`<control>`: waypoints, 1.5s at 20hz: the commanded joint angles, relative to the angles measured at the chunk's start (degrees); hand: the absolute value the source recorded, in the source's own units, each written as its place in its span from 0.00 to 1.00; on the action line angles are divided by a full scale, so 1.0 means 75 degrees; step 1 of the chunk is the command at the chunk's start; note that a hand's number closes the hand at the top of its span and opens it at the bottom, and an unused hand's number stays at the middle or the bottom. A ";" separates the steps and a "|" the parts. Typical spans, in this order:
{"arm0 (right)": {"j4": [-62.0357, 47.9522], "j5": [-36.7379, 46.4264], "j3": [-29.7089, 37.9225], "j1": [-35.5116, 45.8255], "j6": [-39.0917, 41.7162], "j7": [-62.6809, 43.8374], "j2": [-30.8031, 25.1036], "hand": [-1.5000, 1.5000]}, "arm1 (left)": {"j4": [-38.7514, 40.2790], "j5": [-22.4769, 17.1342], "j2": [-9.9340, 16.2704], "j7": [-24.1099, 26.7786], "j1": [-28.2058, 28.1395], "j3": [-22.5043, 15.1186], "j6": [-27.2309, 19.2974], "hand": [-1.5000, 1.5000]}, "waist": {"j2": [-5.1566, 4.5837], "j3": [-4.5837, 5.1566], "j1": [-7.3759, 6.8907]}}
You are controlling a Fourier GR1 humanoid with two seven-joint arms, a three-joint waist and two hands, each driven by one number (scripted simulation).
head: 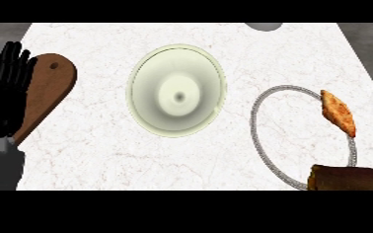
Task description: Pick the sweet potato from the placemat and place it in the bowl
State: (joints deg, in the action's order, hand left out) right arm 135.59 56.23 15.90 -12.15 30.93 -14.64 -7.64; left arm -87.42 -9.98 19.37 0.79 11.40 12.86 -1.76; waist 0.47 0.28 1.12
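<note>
While the sweet potato (339, 112) lies on the right side of the round, rope-edged placemat (256, 123), you are at the very start: nothing has been grasped. Its long axis runs from far-left to near-right, the narrower end pointing near-right towards the table's (102, 158) edge. Your right hand does not show at all, so you cannot tell how it is set. The left hand (15, 79) rests at the left edge, fingers spread and up, beside a wooden board (47, 91). Next, I judge, you must bring the right hand over the potato, close across its short width, then carry it left to the pale bowl (177, 91).
</note>
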 commanded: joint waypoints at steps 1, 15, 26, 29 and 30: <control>0.1759 -0.1011 -0.0447 0.0774 0.0605 -0.0787 0.0880 1.00 | -0.0010 0.0078 -0.0040 -0.0250 0.0252 -0.0154 -0.0079 0.50 | 0.0016 -0.0005 0.0007; -0.1238 -0.1367 -0.3400 0.6286 0.0864 -0.6670 0.1015 1.00 | 0.0391 0.0111 -0.0128 0.0300 0.0307 -0.0096 0.0099 0.50 | -0.0050 -0.0018 -0.0281; -0.5052 -0.1895 -0.4646 0.7958 -0.1924 -0.7077 0.1016 1.00 | 0.0775 0.0139 -0.0111 0.0324 0.0683 -0.0053 0.0162 0.50 | -0.0084 -0.0028 -0.0296; -0.6172 -0.1771 -0.4738 0.7957 -0.2650 -0.6509 0.1016 1.00 | 0.0168 -0.0022 0.0000 -0.0160 0.0438 0.0004 0.0212 0.50 | -0.0084 -0.0033 -0.0365; -0.6485 -0.1274 -0.5245 0.7673 -0.3038 -0.6337 0.1017 1.00 | 0.0277 0.0219 -0.0149 -0.0110 0.0553 -0.0182 0.0020 0.50 | -0.0094 -0.0033 -0.0339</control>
State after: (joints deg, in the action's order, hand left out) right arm 96.17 44.29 -19.06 44.84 17.62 -59.84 -0.31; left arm -84.76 -9.02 18.68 0.87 15.23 12.08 -0.91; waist -0.12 0.06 -1.41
